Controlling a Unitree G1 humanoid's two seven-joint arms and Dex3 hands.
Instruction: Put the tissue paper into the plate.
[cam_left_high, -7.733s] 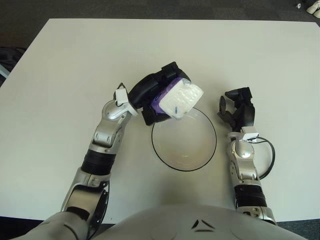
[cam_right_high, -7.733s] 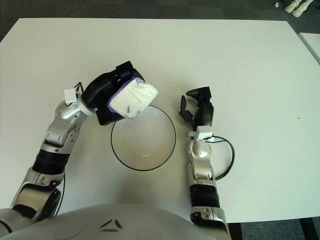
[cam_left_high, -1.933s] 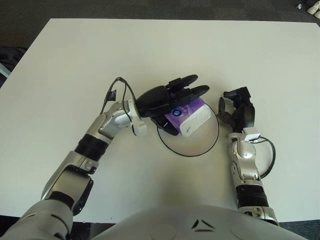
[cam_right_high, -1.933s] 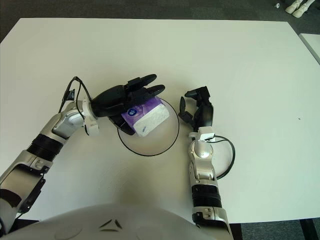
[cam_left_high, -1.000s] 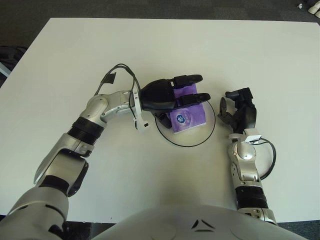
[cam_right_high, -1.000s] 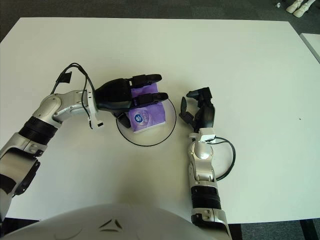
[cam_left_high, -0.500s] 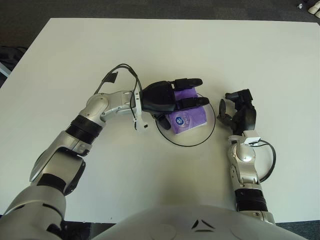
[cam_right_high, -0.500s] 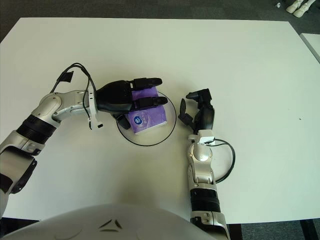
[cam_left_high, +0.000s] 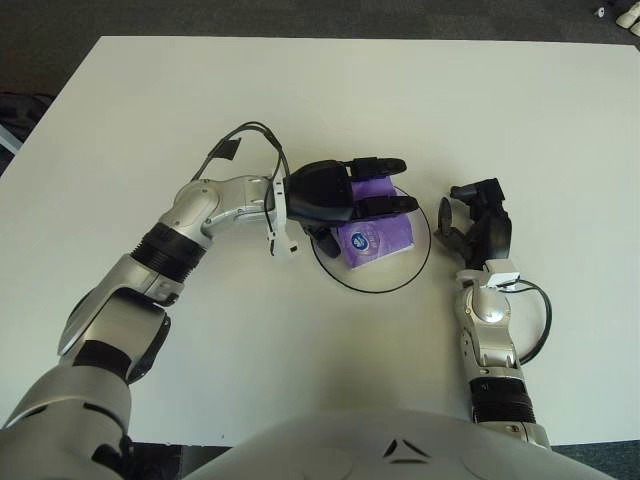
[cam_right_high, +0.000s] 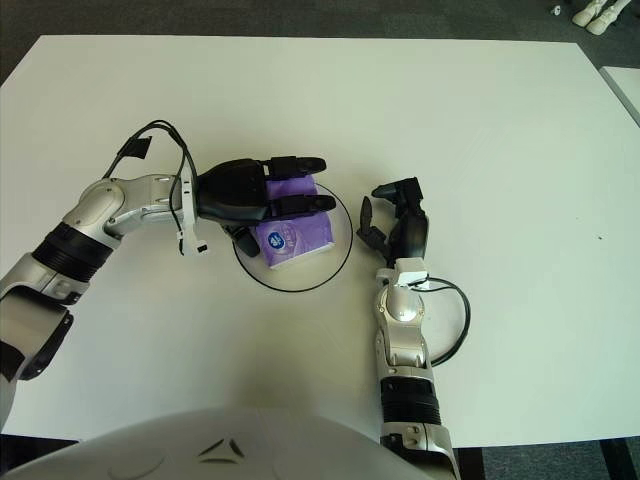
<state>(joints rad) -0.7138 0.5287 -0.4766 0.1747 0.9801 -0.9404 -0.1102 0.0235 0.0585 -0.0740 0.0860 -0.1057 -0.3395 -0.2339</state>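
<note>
Tissue pack (cam_left_high: 372, 234) in plate (cam_left_high: 412, 272), white table (cam_left_high: 420, 110)

The left hand (cam_left_high: 335, 192) hides the far part of the tissue pack (cam_left_high: 375, 236).

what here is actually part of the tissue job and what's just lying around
Part of the job:
- tissue pack, lying in the plate
- plate
- left hand, fingers spread over the pack

Just there:
- right hand, beside the plate's right edge
- white table
</note>
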